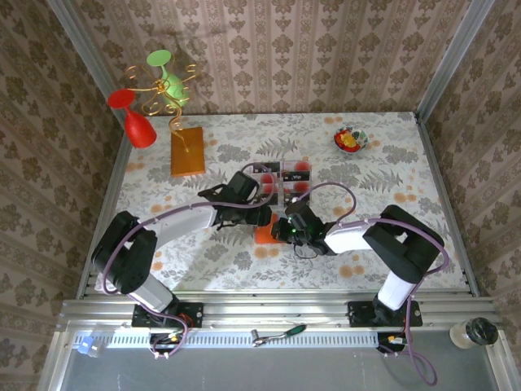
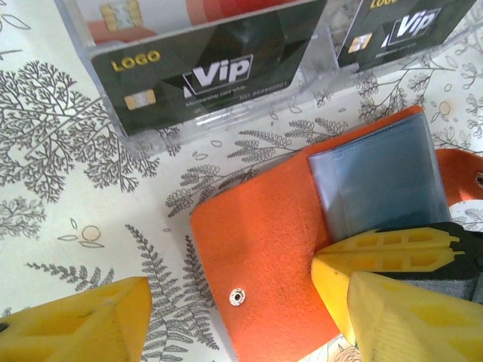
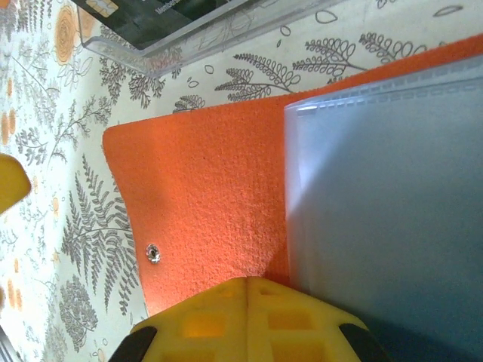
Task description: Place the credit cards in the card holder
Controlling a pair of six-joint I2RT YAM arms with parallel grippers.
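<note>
**Card holder held open, cards waiting in their tray**

The orange card holder (image 2: 256, 249) lay opened on the patterned table (image 2: 45, 226), near mid-table between the two arms. Its grey-blue sleeves (image 2: 381, 181) were exposed and its snap stud (image 2: 237, 297) faced up. The right hand (image 3: 249, 290) was closed tight on the holder's edge, where the orange cover met the sleeves. This grip was apparently meant to keep the wallet spread and steady for loading.

The left hand (image 2: 249, 320) hovered low over the cover with its yellow fingers (image 2: 75, 324) well apart and gripped nothing, so it looked free to fetch a card. The credit cards (image 2: 204, 72), dark-faced with "Vip" lettering, sat in a clear plastic tray (image 2: 143, 132) just beyond the holder. No card could be seen in a sleeve. Lifting a thin card over the tray's walls looked like the awkward part to come.
</note>
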